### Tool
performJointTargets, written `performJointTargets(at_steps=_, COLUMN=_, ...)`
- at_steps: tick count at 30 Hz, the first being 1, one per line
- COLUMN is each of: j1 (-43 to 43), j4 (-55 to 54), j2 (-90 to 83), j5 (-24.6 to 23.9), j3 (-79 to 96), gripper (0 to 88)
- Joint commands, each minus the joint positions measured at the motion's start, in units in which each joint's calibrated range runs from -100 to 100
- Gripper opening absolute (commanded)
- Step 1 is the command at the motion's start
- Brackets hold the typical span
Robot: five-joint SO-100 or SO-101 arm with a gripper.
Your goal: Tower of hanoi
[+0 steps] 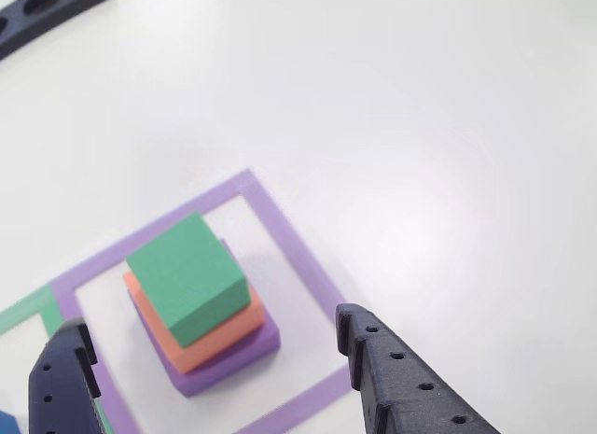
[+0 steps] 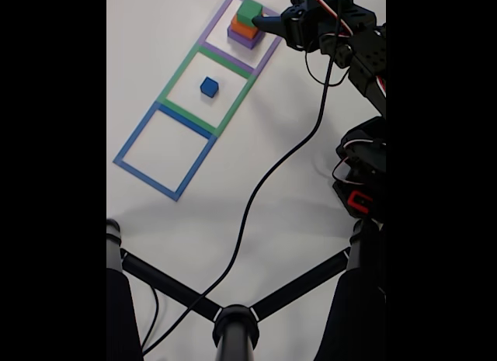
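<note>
1. The hand [image 1: 215, 359] is open, its two dark fingers [image 1: 401, 378] spread wide apart in the other view.
2. In the fixed view the arm [image 2: 365, 58] reaches from the right edge, hand [image 2: 260, 22] pointing left, nothing held.

arm [image 2: 365, 58]: black | jaws: dark, toothed, screw-holed | wires: red, white, black

The green block [image 1: 189, 277] looks matt and faintly grainy, like foam. The tabletop [image 1: 438, 126] is smooth white with a soft sheen. The pincer [image 1: 215, 355] fingers [image 1: 401, 378] look like dark matt plastic.
</note>
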Motion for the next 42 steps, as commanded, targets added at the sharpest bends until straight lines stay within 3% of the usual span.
performJointTargets(at_steps=1, j1=-0.89, j4=-9.94, j2=3.23, j5=0.99, j3=0.90, gripper=32.0)
performJointTargets(at_steps=21, j1=-2.11, j4=-45.64, j2=25.34, j5=0.99, j3=6.72, gripper=33.3)
performJointTargets(at_steps=42, j1=-3.10, j4=-57.78, j2=37.28, j5=0.99, j3=5.45, gripper=33.5)
